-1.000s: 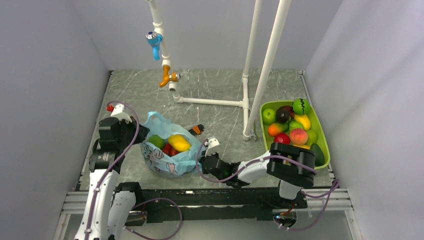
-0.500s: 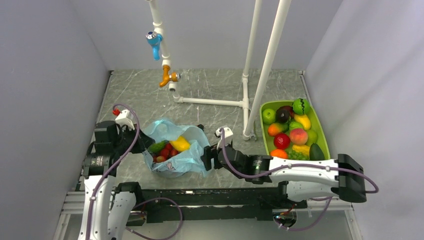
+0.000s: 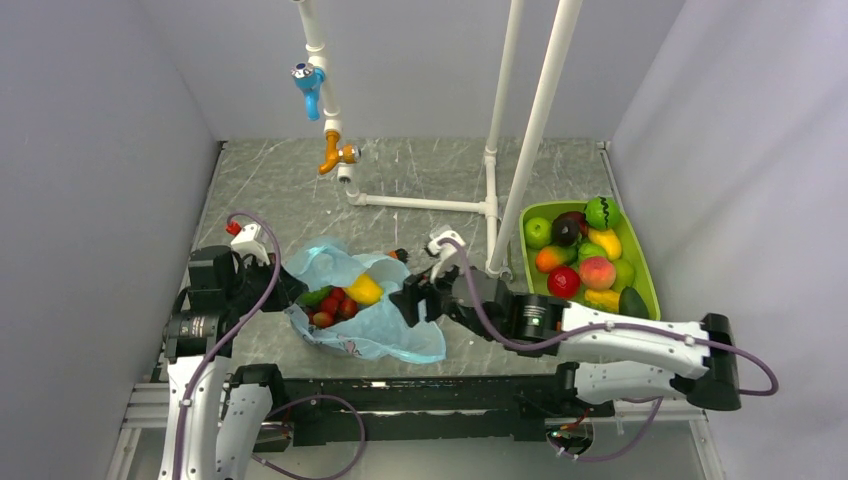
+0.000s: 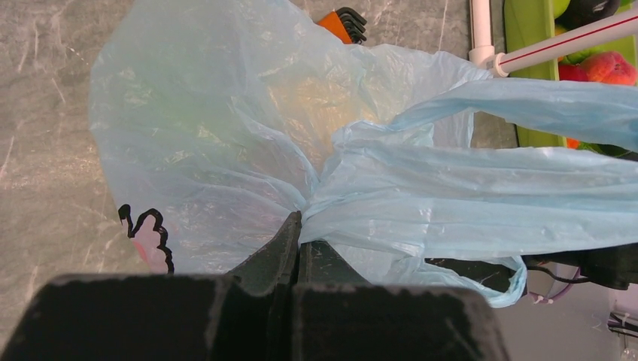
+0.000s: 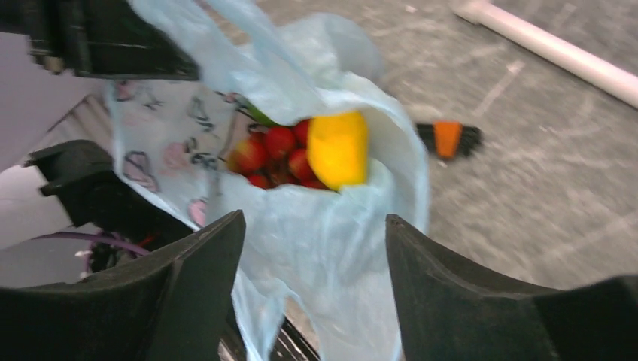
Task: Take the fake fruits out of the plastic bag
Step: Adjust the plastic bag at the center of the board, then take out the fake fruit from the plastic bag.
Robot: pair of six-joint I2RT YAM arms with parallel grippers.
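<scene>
The light-blue plastic bag (image 3: pixel 385 325) lies at the front left of the table, its mouth gaping toward the right. Inside it show a yellow fruit (image 3: pixel 365 290), several small red fruits (image 3: pixel 335 305) and a bit of green one. My left gripper (image 3: pixel 285 290) is shut on the plastic bag's left edge; in the left wrist view the film (image 4: pixel 421 203) bunches at the closed tips (image 4: pixel 299 226). My right gripper (image 3: pixel 410 305) hovers open at the bag's right side. Seen from the right wrist, the right gripper (image 5: pixel 316 218) frames the bag's wall (image 5: pixel 331 248), below the yellow fruit (image 5: pixel 337 149) and red fruits (image 5: pixel 278 143).
A green tray (image 3: pixel 651 285) piled with several fake fruits sits at the right. A white pipe frame (image 3: pixel 490 210) stands between it and the bag. A small orange-and-black tool (image 3: pixel 397 256) lies just behind the bag. Blue and orange taps (image 3: pixel 308 80) hang at the back.
My right arm rose almost straight up at the bag's right side, and its jaws went from shut to open. The bag's mouth spread wider and flatter. The left gripper kept its hold.
</scene>
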